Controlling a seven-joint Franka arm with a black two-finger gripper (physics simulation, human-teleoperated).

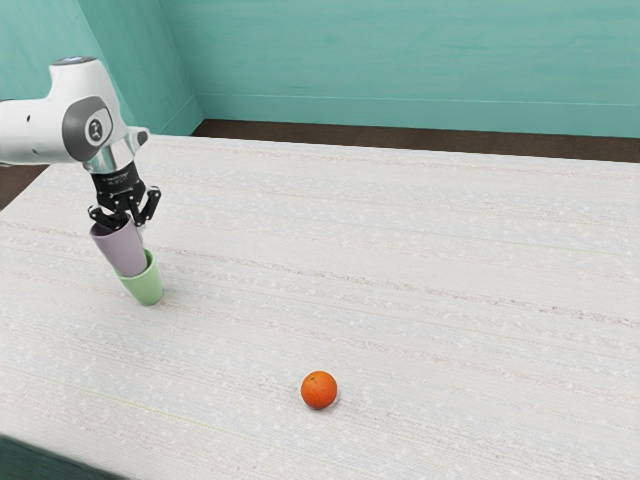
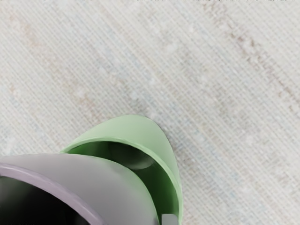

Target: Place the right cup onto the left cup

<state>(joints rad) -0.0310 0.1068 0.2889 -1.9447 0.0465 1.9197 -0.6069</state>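
The purple cup (image 1: 120, 250) is right under the hand (image 1: 133, 222), mouth up and leaning, its lower end inside the mouth of the green cup (image 1: 148, 288). The hand is pinched on the purple cup's wall near the rim, one fingertip (image 2: 169, 219) on the outer side. Below the hand, the green cup stands on the table (image 1: 420, 280), holding the purple cup off-centre: the wrist view shows a crescent of its inside between the two walls. Above the hand, the arm (image 1: 40, 130) comes in from the exterior view's left. An orange (image 1: 319, 390) lies on the table well apart from the hand, toward the exterior view's right and nearer that camera. Beyond the hand and the table's far edge are a dark floor (image 1: 400, 140) and teal walls (image 1: 400, 50).
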